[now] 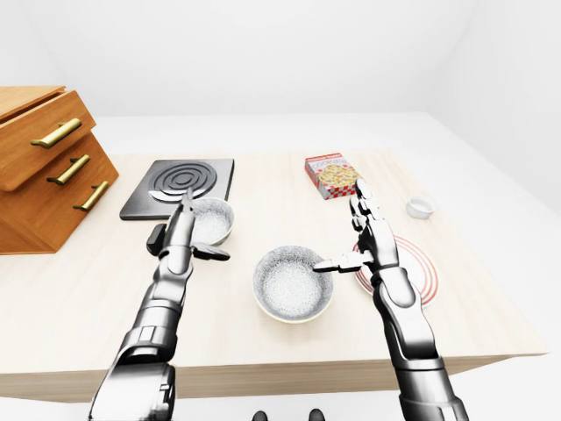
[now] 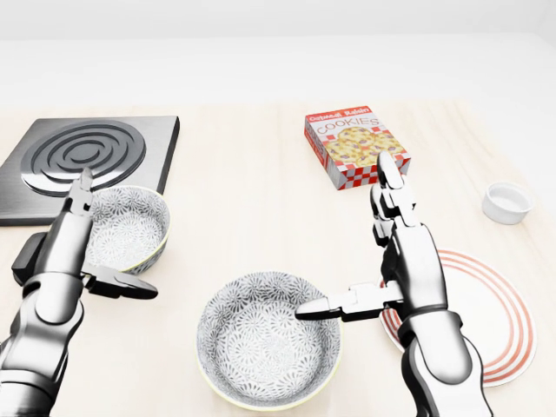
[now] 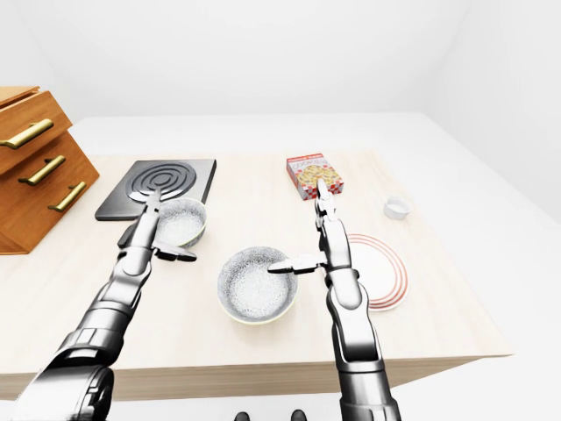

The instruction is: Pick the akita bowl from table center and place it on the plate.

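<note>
The akita bowl [image 2: 269, 347], grey speckled with a pale rim, sits at the table's middle, low in the head view. To its right lies a white plate [image 2: 491, 304] with red rings. My right hand [image 2: 369, 256] is open between bowl and plate: its fingers point up the view, its thumb reaches left over the bowl's right rim, and the forearm covers the plate's left edge. A second, similar bowl [image 2: 130, 228] stands further left. My left hand [image 2: 113, 248] is open at that bowl's left side, thumb stretched across its lower rim.
A black hotplate [image 2: 78, 156] lies at upper left and a cookies box [image 2: 356, 148] above the right hand. A small white ramekin [image 2: 506, 201] sits at far right. A wooden drawer cabinet [image 1: 44, 167] stands at the table's left end. The table's near edge [image 1: 263, 377] runs below the arms.
</note>
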Motion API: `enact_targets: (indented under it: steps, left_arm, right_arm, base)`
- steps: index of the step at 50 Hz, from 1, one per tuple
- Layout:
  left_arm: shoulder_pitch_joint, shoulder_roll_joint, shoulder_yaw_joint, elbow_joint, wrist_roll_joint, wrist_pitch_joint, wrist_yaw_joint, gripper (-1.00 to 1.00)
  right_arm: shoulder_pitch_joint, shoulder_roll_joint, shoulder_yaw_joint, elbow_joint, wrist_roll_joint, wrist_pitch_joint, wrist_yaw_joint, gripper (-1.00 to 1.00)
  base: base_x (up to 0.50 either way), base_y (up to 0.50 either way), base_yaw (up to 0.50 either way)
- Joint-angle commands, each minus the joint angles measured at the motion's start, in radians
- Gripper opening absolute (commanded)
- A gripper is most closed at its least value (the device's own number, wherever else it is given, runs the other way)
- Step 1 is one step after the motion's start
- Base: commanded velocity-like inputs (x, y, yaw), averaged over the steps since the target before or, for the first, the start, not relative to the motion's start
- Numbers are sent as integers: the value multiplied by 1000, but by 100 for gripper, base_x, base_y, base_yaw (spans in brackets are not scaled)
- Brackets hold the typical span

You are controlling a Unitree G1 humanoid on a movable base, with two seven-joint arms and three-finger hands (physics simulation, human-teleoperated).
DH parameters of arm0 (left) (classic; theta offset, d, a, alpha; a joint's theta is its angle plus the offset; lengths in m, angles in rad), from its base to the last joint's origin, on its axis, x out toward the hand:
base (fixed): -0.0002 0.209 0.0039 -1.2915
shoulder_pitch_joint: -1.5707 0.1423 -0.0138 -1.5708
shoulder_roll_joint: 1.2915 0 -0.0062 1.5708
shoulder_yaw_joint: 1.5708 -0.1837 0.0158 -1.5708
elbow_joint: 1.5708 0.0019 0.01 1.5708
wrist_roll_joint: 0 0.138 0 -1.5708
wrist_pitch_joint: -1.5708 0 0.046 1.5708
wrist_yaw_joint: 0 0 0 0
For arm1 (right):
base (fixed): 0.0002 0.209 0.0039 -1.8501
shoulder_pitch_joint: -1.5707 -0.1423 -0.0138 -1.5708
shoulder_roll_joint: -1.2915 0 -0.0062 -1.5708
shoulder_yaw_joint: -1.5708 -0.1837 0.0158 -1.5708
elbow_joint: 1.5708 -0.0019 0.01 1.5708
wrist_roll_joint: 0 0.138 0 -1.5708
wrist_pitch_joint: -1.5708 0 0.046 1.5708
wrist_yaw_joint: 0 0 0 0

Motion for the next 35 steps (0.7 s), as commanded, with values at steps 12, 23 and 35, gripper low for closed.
enact_targets:
  steps: [12, 23, 35]
  left_arm:
    - [-252, 58, -102, 510, 397, 0, 162, 100]
    - [-249, 27, -116, 545, 493, 0, 171, 100]
    - [-222, 4, -121, 562, 533, 0, 169, 100]
  right_arm:
    - [-1, 0, -3, 16, -4, 0, -7, 100]
    - [-7, -1, -2, 30, -8, 0, -8, 100]
    - [-1, -2, -2, 37, -8, 0, -2, 100]
  base:
    - [0, 0, 0]
    - [0, 0, 0]
    - [0, 0, 0]
